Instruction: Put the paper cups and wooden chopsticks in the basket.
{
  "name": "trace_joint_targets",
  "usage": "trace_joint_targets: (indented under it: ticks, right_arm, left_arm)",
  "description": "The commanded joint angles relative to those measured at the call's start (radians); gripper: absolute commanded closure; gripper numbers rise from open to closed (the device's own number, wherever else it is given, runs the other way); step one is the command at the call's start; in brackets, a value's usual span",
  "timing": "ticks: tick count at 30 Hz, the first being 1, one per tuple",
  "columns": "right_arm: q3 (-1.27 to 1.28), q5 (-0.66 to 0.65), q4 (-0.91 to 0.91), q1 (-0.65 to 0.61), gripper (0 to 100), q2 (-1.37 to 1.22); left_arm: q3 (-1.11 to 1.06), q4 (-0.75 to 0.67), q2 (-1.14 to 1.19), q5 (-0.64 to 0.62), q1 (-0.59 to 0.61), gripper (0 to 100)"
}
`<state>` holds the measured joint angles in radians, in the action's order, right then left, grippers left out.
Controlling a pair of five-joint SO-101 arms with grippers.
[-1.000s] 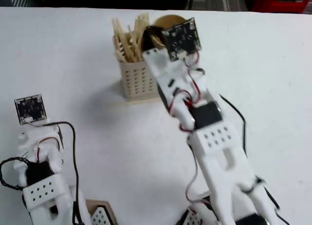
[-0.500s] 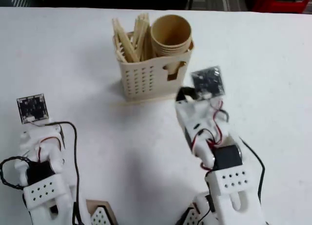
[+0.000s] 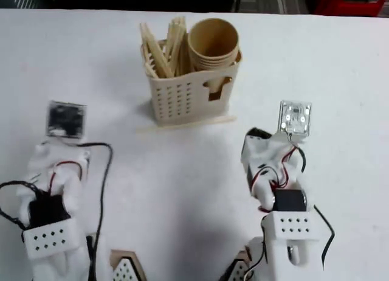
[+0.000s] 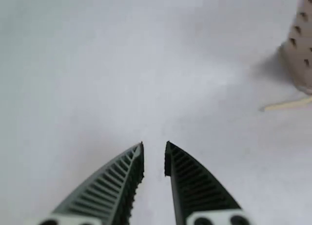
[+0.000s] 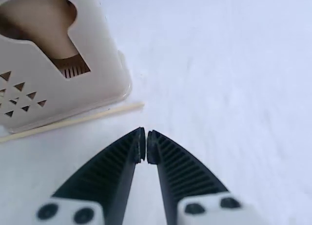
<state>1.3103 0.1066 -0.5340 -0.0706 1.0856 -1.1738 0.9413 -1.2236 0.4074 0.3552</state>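
Paper cups (image 3: 213, 44) and chopsticks (image 3: 161, 50) stand in the basket (image 3: 176, 101). One loose chopstick (image 3: 182, 123) lies just beside its base. The left pincer (image 4: 154, 147) is barely parted and the right pincer (image 5: 146, 135) is closed; both are empty.

White table (image 3: 340, 80) w/ a basket (image 3: 182, 95) standing on it toward the far side, approx. mid-width. One loose chopstick (image 3: 213, 120) lies flat on the table just in front of the basket, along its near wall. Touching or not, can't tell.
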Motion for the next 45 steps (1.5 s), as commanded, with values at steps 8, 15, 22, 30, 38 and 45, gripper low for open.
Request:
trace_joint_targets:
  ticks: [8,15,22,30,38,45]
  right_arm:
    - [0.041,0.005,0.125,0.012,98.0,0.022]
    - [0.041,0.002,0.125,0.012,98.1,0.015]
    - [0.043,0.002,0.117,0.012,98.1,0.015]
    - [0.043,0.002,0.116,0.012,98.0,0.015]
    - [0.043,0.002,0.116,0.012,97.9,0.013]
    - [0.058,0.002,0.122,0.008,97.8,0.022]
  left_arm:
    - [0.183,0.141,0.021,0.417,-0.245,83]
    - [0.33,0.158,0.375,0.512,-0.278,80]
    - [0.465,0.149,0.75,0.608,-0.335,80]
    - [0.635,0.149,1.033,0.62,-0.394,80]
    - [0.75,0.149,1.219,0.77,-0.443,85]
    - [0.893,0.149,1.399,0.77,-0.472,85]
